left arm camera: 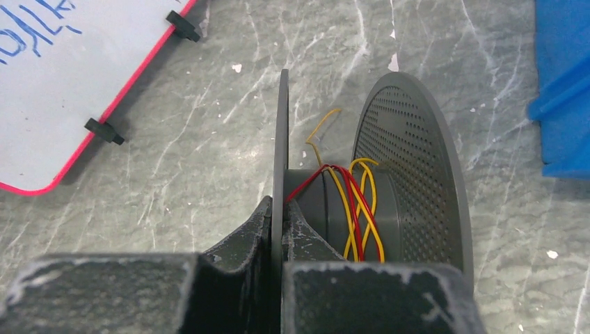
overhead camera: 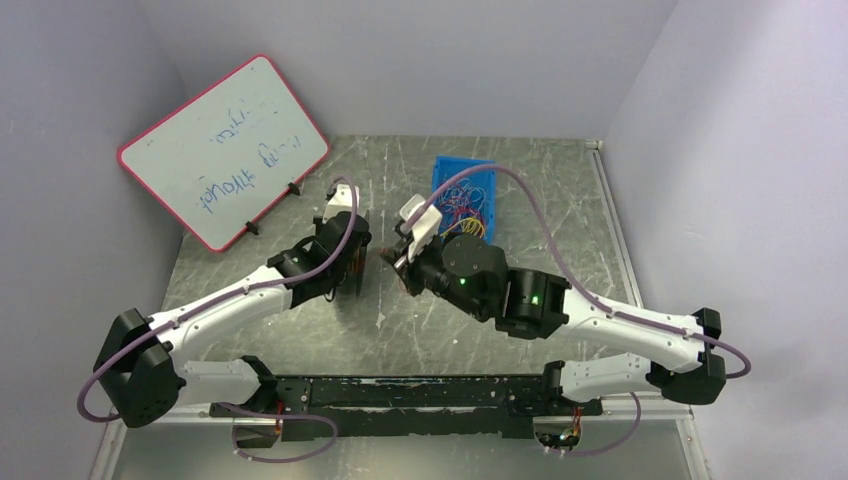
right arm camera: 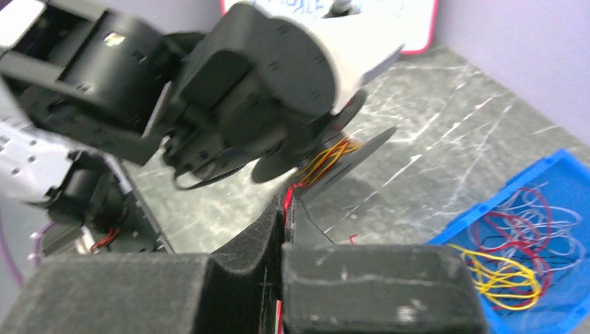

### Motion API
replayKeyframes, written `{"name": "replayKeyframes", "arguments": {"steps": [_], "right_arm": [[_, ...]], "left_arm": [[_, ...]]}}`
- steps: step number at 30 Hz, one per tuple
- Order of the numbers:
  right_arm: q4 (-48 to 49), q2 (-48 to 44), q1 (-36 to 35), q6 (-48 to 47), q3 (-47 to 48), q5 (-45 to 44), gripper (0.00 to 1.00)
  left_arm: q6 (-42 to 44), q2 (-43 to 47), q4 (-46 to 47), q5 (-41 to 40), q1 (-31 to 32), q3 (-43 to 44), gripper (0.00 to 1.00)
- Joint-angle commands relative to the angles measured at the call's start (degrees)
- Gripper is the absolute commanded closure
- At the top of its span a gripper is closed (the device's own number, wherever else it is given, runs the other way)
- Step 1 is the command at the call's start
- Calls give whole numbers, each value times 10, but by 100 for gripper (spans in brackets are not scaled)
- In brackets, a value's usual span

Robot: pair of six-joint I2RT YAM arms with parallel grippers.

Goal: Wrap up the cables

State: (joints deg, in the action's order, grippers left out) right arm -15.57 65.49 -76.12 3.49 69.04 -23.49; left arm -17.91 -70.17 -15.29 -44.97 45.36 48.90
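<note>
My left gripper (left arm camera: 280,209) is shut on the thin near flange of a grey spool (left arm camera: 410,174), held above the table. Red cable (left arm camera: 353,209) and yellow cable (left arm camera: 370,202) are wound round its hub. A loose yellow end sticks up behind. My right gripper (right arm camera: 286,205) is shut on a red cable (right arm camera: 291,189) that runs up to the spool (right arm camera: 362,149) close in front of it. In the top view the left gripper (overhead camera: 352,262) and right gripper (overhead camera: 397,262) face each other at mid-table. No blue-purple cable shows on the spool.
A blue bin (overhead camera: 447,170) at the back right holds several loose red, yellow and pale cables (right arm camera: 508,278). A red-framed whiteboard (overhead camera: 225,150) leans at the back left. The left arm's wrist (right arm camera: 264,76) fills the upper part of the right wrist view.
</note>
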Motion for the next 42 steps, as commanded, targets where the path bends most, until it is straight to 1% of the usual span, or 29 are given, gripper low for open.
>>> {"name": "replayKeyframes", "arguments": {"steps": [1,8,12,17,25,30,33,42], "right_arm": [[-16,11,46,-48,35,18,100],[4,35,118,-65,48,76,100],[19,63,164,-63,59,128,100],[39,94,208,-63,69,165,100],[66,125,287,-55,65,199,100],[83,132,327,-44,44,216,100],[99,128,342,-33,15,221,100],[146,104,375,14,-92,242,100]], "left_arm": [[-13,27,19,29,-2,-5,93],[2,48,29,90,7,-25,93],[12,53,17,111,20,-24,93],[23,69,-9,109,62,-26,93],[20,122,-52,120,130,-39,93],[25,148,-95,146,169,-27,93],[25,174,-109,158,186,-20,93],[54,247,-121,240,195,25,93]]}}
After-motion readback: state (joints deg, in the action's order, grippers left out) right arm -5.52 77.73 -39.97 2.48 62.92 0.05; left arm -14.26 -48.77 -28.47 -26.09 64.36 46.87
